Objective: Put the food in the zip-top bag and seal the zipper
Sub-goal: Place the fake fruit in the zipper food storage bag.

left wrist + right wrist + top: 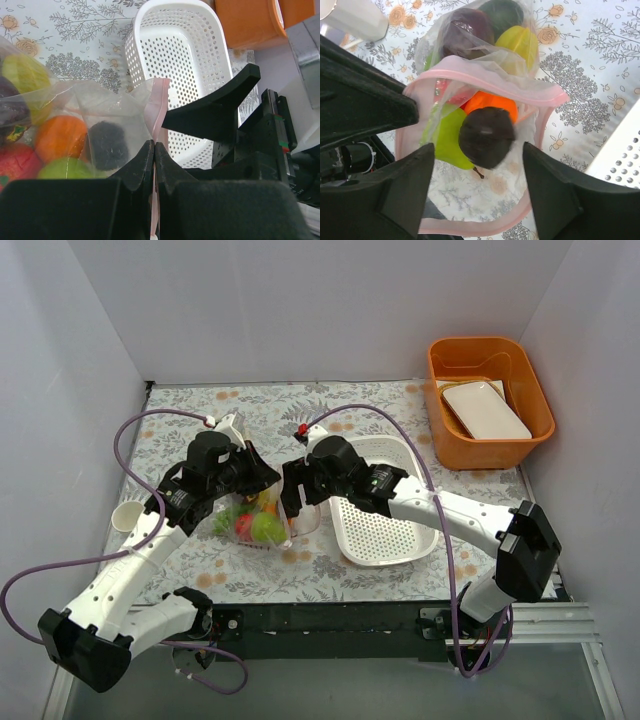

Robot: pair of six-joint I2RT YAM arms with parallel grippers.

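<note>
The clear zip-top bag (256,523) lies between the arms, its mouth open towards the right arm. In it are an orange (490,102), a green pear (447,140), a purple plum (467,32), a yellow piece (520,42) and a red fruit (17,162). A near-black fruit (486,136) lies just inside the mouth. My left gripper (154,150) is shut on the pink zipper (159,105) at one end of the mouth. My right gripper (477,150) is open and empty, its jaws either side of the mouth and the dark fruit. The zipper (485,70) gapes in a loop.
The white perforated basket (385,515) stands right of the bag under the right arm. An orange bin (488,400) holding a white tray is at the back right. A white cup (125,515) stands at the left by the left arm.
</note>
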